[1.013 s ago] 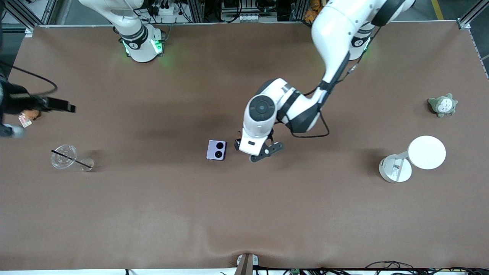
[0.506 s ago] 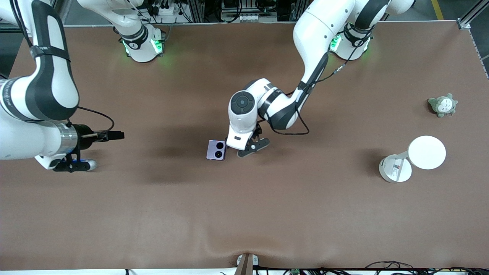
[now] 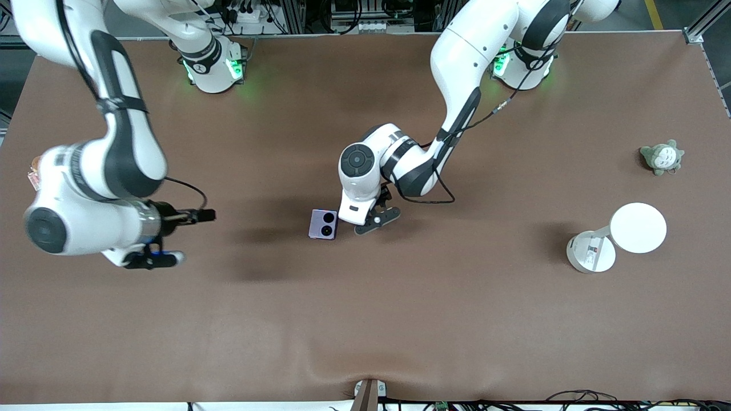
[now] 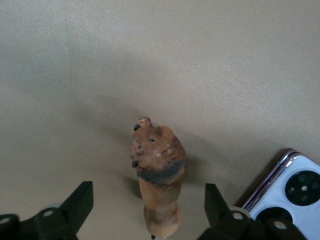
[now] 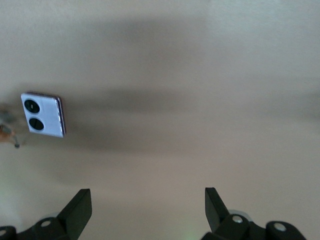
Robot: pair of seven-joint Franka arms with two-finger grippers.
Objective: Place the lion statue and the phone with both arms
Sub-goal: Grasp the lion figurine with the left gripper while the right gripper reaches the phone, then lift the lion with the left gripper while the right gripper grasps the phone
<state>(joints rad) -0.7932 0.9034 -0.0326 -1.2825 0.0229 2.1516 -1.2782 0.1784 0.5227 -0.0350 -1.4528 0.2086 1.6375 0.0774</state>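
Note:
The lion statue is orange-brown with a darker mane. It stands on the table between the fingers of my open left gripper, which do not touch it. In the front view the left wrist hides it. The lilac phone lies flat with its camera circles up, right beside my left gripper, toward the right arm's end. It also shows in the left wrist view and in the right wrist view. My right gripper is open and empty over bare table, well apart from the phone.
A white round lamp and a grey-green plush sit toward the left arm's end. A brown plush with a tag shows partly beside the right arm. The brown table is wide nearer the front camera.
The right arm has swung in from the table's end toward the middle, covering the glass cup there. The left gripper has shifted toward the phone and settled around the lion.

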